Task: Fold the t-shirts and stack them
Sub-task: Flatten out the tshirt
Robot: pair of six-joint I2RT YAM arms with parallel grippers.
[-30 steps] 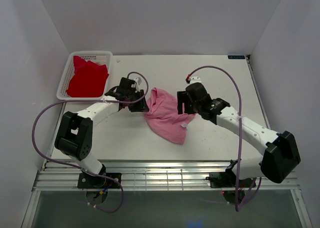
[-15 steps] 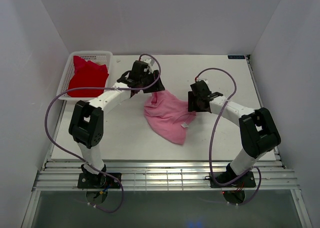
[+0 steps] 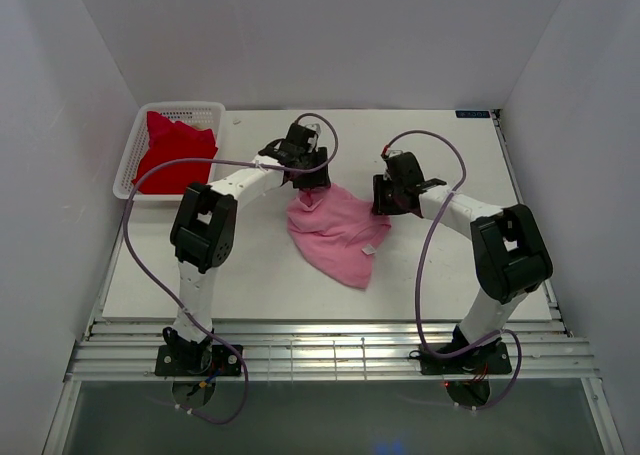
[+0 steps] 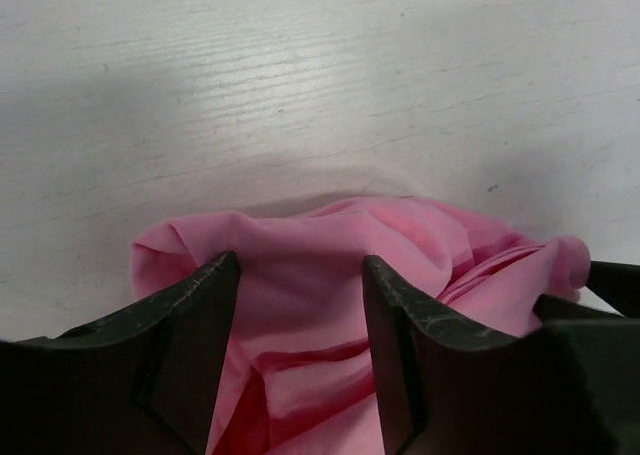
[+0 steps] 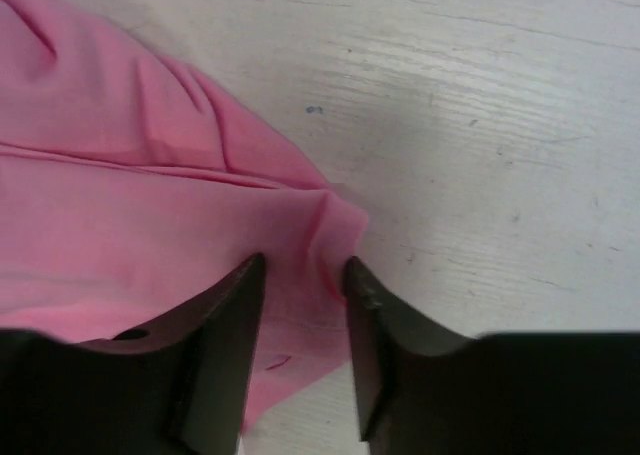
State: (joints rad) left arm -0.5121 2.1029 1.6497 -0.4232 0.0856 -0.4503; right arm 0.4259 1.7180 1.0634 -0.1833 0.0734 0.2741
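A light pink t-shirt (image 3: 336, 231) lies crumpled in the middle of the table. My left gripper (image 3: 312, 176) is at its far left corner. In the left wrist view its jaws (image 4: 300, 262) stand apart over a bunched fold of the pink t-shirt (image 4: 330, 275) without pinching it. My right gripper (image 3: 388, 201) is at the shirt's right edge. Its jaws (image 5: 303, 265) stand narrower, on either side of a raised corner of the pink t-shirt (image 5: 150, 205), with a gap still showing. A bright red t-shirt (image 3: 176, 155) lies in a white mesh basket (image 3: 135, 147) at the back left.
White walls close in the table on three sides. A small white label (image 3: 369, 248) shows on the pink shirt near its right side. Purple cables loop above both arms. Bare white tabletop (image 3: 250, 265) surrounds the shirt.
The left gripper moved back and right to the shirt's far corner, and the right gripper came down to the shirt's right edge as its jaws narrowed.
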